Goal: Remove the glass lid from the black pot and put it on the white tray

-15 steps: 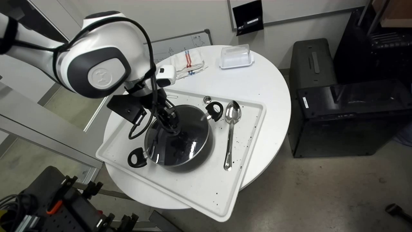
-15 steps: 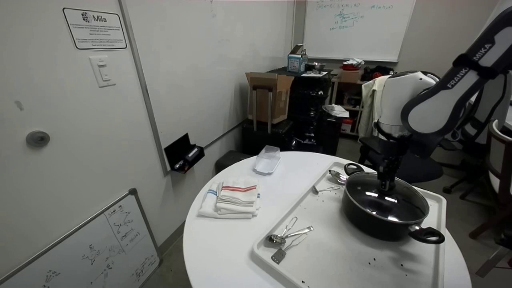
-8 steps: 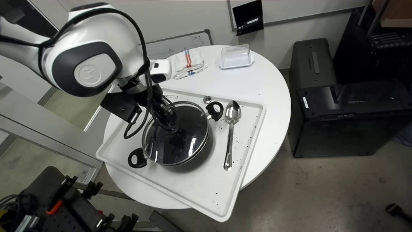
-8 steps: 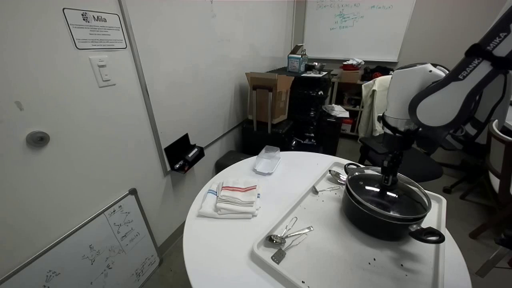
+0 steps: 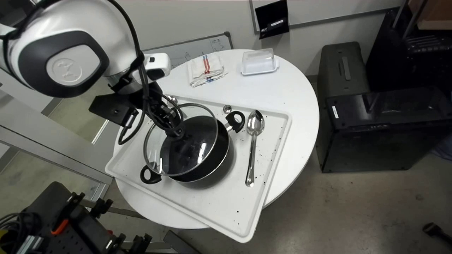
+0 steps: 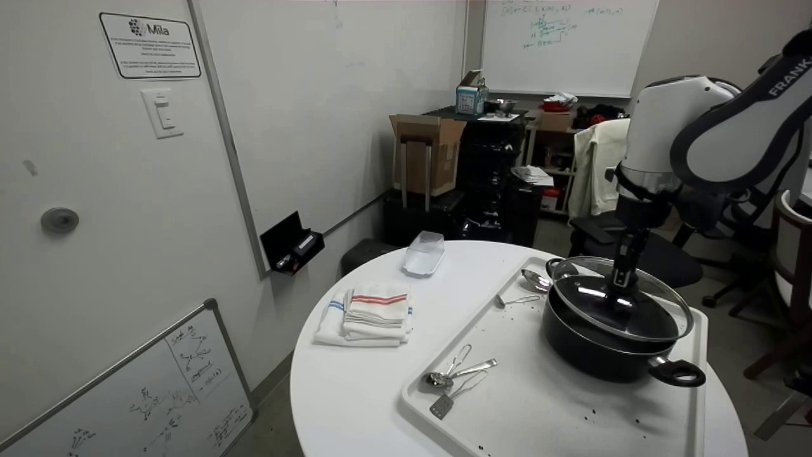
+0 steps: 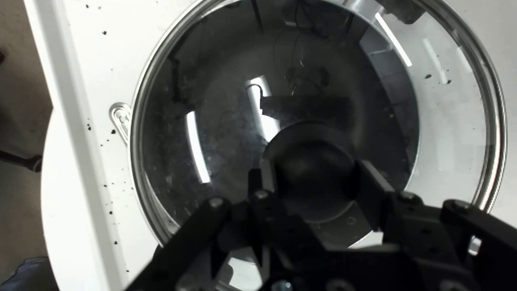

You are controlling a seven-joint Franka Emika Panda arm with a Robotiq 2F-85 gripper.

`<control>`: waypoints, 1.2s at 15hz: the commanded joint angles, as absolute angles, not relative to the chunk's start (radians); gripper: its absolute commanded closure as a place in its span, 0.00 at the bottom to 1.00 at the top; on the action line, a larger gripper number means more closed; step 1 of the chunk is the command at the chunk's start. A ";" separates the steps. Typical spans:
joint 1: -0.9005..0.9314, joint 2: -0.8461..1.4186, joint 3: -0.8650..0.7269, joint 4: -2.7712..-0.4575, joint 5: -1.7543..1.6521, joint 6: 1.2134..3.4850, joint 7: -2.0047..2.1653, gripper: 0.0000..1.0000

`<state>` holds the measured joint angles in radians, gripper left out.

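Note:
My gripper is shut on the dark centre knob of the glass lid; a finger stands on each side of the knob. In both exterior views the lid hangs just above the black pot, shifted off its centre toward the arm's side. A gap shows between lid rim and pot rim. The pot stands on the white tray, with its loop handles on opposite sides. The lid still covers much of the pot's opening. The gripper is upright.
A large metal spoon lies on the tray beside the pot. Several small utensils lie near a tray corner. Folded towels and a clear-lidded dish sit on the round white table. Dark crumbs dot the tray.
The lid has risen off the pot's rim with my gripper. It has moved sideways toward the arm's base, opening a gap on the pot's far side. The pot has not moved.

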<state>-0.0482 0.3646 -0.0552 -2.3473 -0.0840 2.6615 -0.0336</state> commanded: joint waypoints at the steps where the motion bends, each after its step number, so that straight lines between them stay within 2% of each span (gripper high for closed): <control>1: -0.013 0.301 -0.030 -2.380 -0.101 2.623 -0.048 0.75; 18: 0.316 0.414 0.061 -2.298 -0.336 2.591 0.126 0.75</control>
<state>0.2920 0.3788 0.0580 -2.3369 -0.2962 2.5923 0.0912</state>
